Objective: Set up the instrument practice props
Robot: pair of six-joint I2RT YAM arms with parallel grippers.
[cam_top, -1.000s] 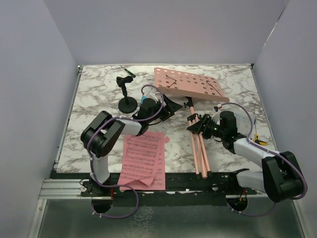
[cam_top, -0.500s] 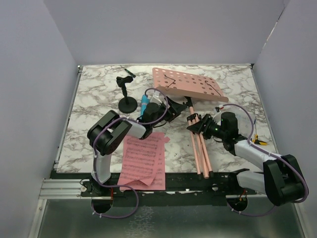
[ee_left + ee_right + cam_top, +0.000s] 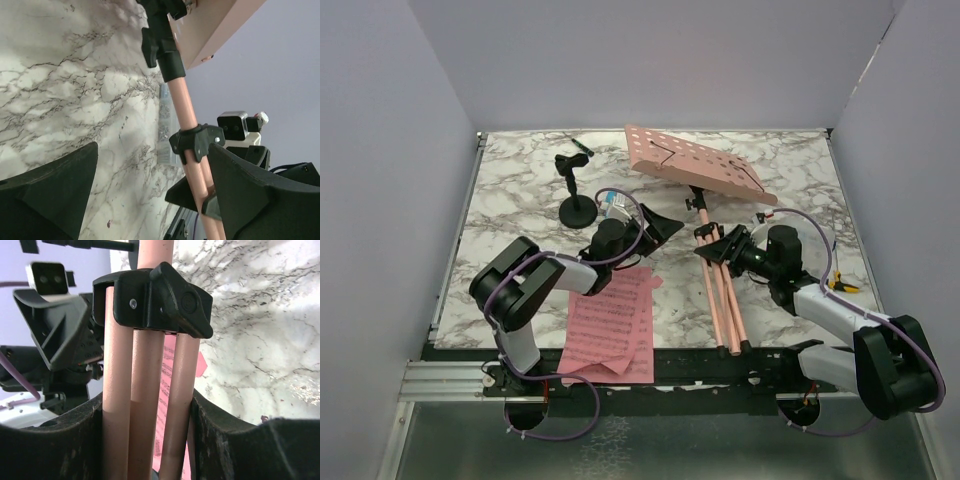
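Raising the salmon-pink music stand (image 3: 724,300) looks to be the step in hand. It calls for 1 steady clamp high on the legs while the free gripper takes the shaft above the black collar (image 3: 159,299). Closing squarely on the round tube, not on the plastic knob, should keep it from rolling or twisting.

- Marble-patterned table (image 3: 515,215): smooth, white with grey veining.
- Small black stand on a round base (image 3: 576,208): upright, far left of centre, close to the left arm.
- 2 pink sheet-music pages (image 3: 612,322): thin paper, printed staves, overlapping flat at the near edge, left of centre. They are likely to slide if nudged.
- Left gripper (image 3: 658,226): fingers (image 3: 52,187) spread wide, holding nothing. The stand's shaft (image 3: 183,102) runs across the gap beyond them, apart from both.
- Stand desk (image 3: 698,164): flat pink sheet punched with rows of holes, 2 thin wire page-holders on it, tilted at far centre.
- Legs: 3 slim pink metal tubes folded parallel, smooth, gathered by the moulded black collar, feet toward the near edge.
- Right gripper (image 3: 720,250): fingers (image 3: 227,445) closed on either side of the folded leg bundle just below the collar, gripping it.
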